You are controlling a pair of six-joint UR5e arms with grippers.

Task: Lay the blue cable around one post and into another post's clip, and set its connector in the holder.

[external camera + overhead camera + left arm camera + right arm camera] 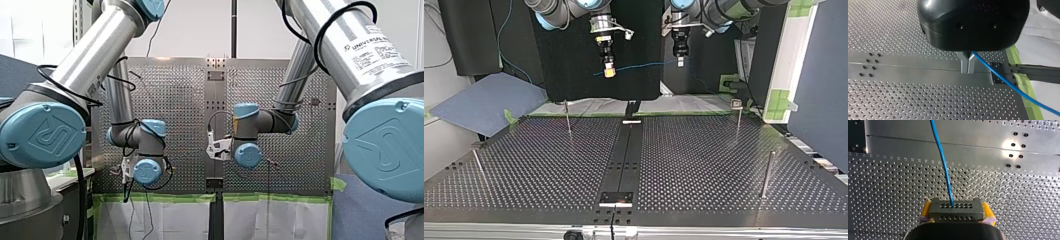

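The perforated surface (704,165) is lying well below both arms. In the top view the ten-o'clock post (567,118) and the two-o'clock post (739,120) are standing thin and upright, well apart. My left end effector (968,67) is pinching the blue cable (1008,83) between closed metal fingers, while my right end effector (957,213) is clamping the dark connector (956,206) between yellow pads. The cable is running nearly straight through the air between them. As I judge it, pulling too hard while wrapping is risking the cable sliding through the metal fingers or bending a thin post. Letting it sag is risking missing the post altogether.
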